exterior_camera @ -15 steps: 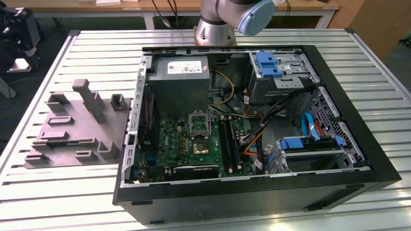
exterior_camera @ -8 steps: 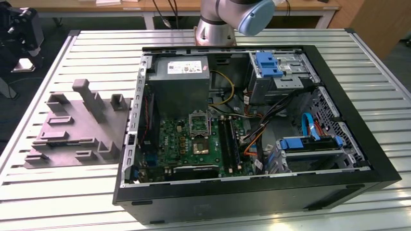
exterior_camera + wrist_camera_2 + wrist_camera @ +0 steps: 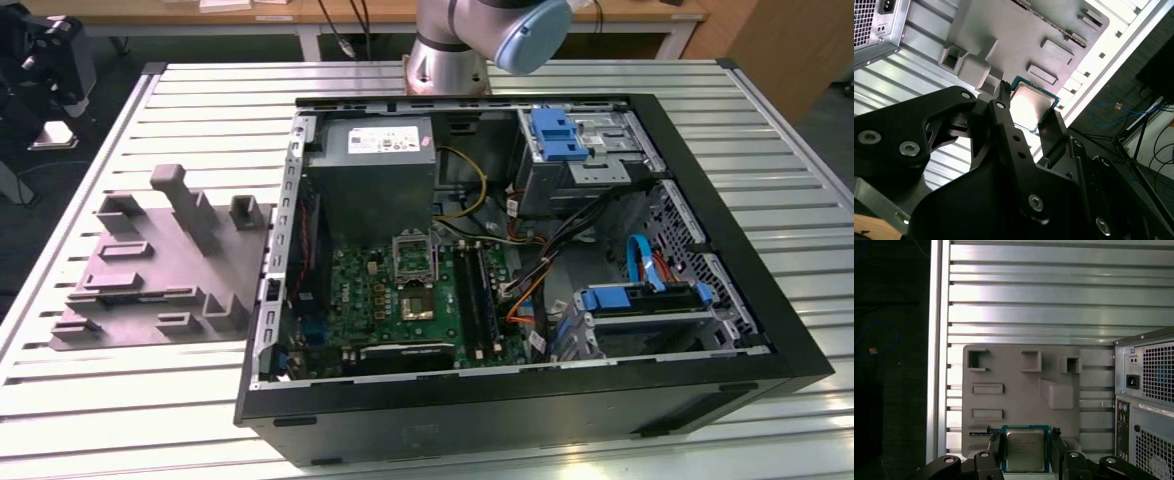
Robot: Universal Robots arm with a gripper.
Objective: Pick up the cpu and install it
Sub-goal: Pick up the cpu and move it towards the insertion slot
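The cpu is a thin square chip with a silvery top and a green edge. It sits between the two black fingers of my gripper, which is shut on its opposite sides. In both wrist views it hangs well above the grey moulded tray. The second wrist view shows the same grip: the gripper with the cpu between its fingertips, over the tray. In the exterior view the tray lies left of the open computer case, whose green motherboard faces up.
The slatted metal table carries tray and case. The case's rear panel stands close beside the tray. Inside the case are a power supply, blue drive brackets and loose cables. The arm's base stands behind the case.
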